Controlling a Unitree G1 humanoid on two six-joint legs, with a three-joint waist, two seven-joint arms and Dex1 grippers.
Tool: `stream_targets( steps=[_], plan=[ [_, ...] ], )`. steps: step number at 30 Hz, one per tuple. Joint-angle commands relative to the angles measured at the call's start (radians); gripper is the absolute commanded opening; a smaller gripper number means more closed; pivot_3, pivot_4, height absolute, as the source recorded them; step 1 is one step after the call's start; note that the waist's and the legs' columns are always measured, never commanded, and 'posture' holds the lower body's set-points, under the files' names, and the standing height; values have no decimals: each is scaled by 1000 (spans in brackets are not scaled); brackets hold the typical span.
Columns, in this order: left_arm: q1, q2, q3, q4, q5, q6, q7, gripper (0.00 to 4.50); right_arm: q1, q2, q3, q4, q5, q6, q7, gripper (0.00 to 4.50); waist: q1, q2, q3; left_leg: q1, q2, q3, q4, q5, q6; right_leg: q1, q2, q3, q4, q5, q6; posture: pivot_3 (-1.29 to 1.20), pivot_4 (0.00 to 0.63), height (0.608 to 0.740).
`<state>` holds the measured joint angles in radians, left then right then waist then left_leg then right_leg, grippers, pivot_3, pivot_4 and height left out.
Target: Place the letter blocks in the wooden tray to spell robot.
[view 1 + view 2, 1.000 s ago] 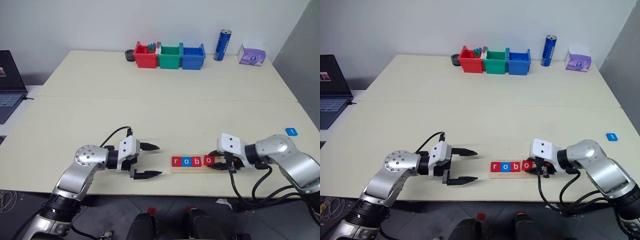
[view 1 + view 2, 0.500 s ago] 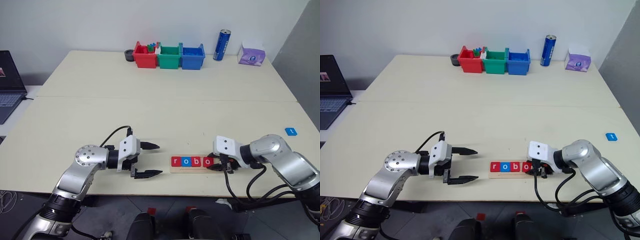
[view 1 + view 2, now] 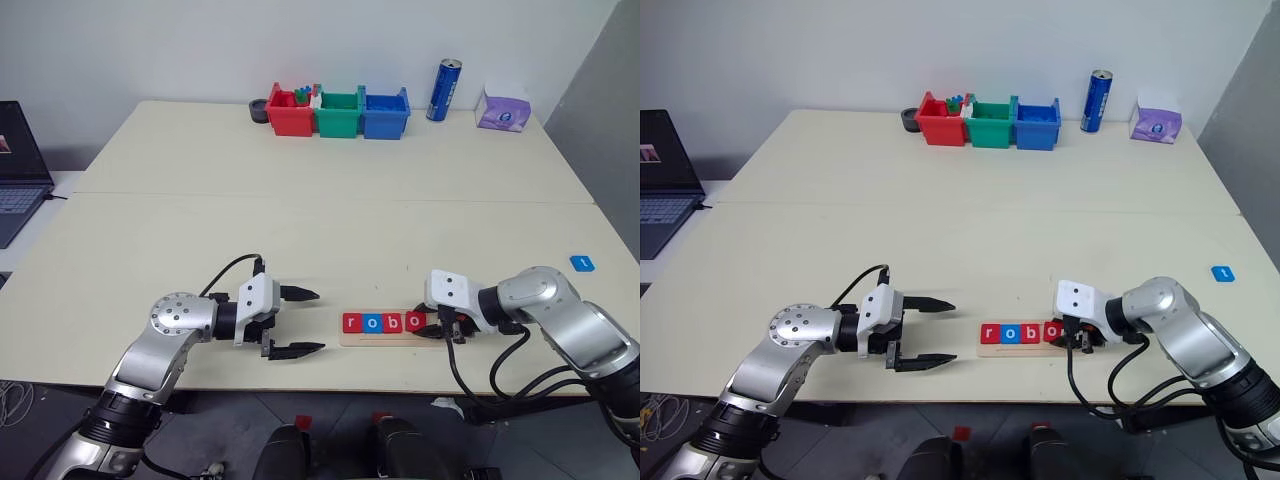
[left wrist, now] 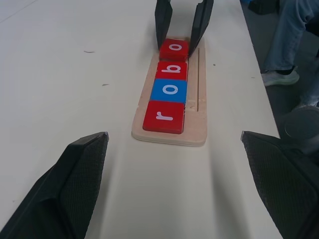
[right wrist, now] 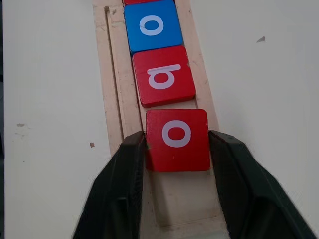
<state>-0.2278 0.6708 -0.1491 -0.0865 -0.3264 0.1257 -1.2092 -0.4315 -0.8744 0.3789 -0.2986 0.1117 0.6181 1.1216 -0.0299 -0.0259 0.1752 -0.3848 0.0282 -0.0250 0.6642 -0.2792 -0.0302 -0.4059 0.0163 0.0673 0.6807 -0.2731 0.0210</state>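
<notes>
The right tool (image 5: 177, 149), fingers bracketing the red "o" tile (image 5: 177, 138), seats it fourth in the pale wooden tray (image 4: 195, 87); the blue "t" tile (image 3: 584, 263) waits at three o'clock on the counter (image 3: 320, 220), while the left tool (image 3: 296, 322) gapes wide, idle

The wooden tray (image 3: 395, 330) runs under the right gripper (image 3: 441, 329), so its far end is covered in the head views. In the right wrist view the red "r" block (image 5: 144, 1) is cut by the frame edge, letter unseen. The laptop (image 3: 20, 165) is cropped at the side. The lone blue tile (image 3: 584, 263) carries a mark too small to read. Contents of the red bin (image 3: 291, 112) are too small to name. A person's leg (image 4: 291, 35) is cut off above the shin.
</notes>
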Motion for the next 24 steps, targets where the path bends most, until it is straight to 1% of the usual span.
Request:
stream_targets(
  steps=[1, 4, 5, 11, 14, 17, 19, 21, 24],
  plan=[
    [1, 0, 7, -30, 1, -11, 5, 4500, -24, 2, -5, -15, -2, -17, 18, 3212, 0, 0, 0, 0, 0, 0, 0, 0, 0, 0, 0, 0, 0, 0, 0, 0, 150, 740],
    [2, 0, 6, -33, 0, -10, 5, 4500, -25, 4, -10, -19, -8, -21, 19, 4294, 0, 0, 0, 0, 0, 0, 0, 0, 0, 0, 0, 0, 0, 0, 0, 0, 150, 740],
    [4, 0, 6, -34, 0, -10, 5, 4500, -26, 4, -17, -23, -7, -20, 16, 4485, 0, 0, 0, 0, 0, 0, 0, 0, 0, 0, 0, 0, 0, 0, 0, 0, 150, 740],
    [7, 4, 9, -40, -1, -8, 5, 4500, 3, -17, -124, -104, 60, 44, 0, 4485, 0, 0, 0, 0, 0, 0, 0, 0, 0, 0, 0, 0, 0, 1, -1, 0, 150, 740],
    [8, 6, 10, -40, -1, -7, 4, 4500, 48, -4, -178, -133, 68, 69, -55, 4485, 1, 0, 0, 0, 0, 0, 0, 0, 0, 0, 0, -1, 0, 1, -1, 0, 150, 740],
    [4, 5, 8, -37, -1, -7, 3, 4500, 71, 32, -203, -134, 63, 86, -124, 3913, 1, 0, 0, 0, 0, 0, 0, 0, 0, 0, 0, -1, 0, 0, -1, 0, 150, 740],
    [-3, 3, 6, -31, 0, -7, 1, 4500, 71, 51, -193, -117, 39, 74, -164, 3229, -1, 0, 0, 0, 0, 0, 0, 0, 0, 0, 0, -1, 0, 0, -1, 0, 150, 740],
    [-12, 1, 3, -24, 2, -8, -2, 4500, 69, 64, -169, -90, 6, 46, -197, 2448, -2, 0, 0, 0, 0, 0, 0, 0, 0, 0, 0, 0, 0, 0, 0, 0, 150, 740],
    [-18, 0, 1, -18, 4, -11, -4, 4500, 62, 82, -138, -65, -25, 21, -220, 1392, -2, 0, 0, 0, 0, 0, 0, 0, 0, 0, 0, -1, 0, 0, 0, 0, 150, 740]
  ],
)
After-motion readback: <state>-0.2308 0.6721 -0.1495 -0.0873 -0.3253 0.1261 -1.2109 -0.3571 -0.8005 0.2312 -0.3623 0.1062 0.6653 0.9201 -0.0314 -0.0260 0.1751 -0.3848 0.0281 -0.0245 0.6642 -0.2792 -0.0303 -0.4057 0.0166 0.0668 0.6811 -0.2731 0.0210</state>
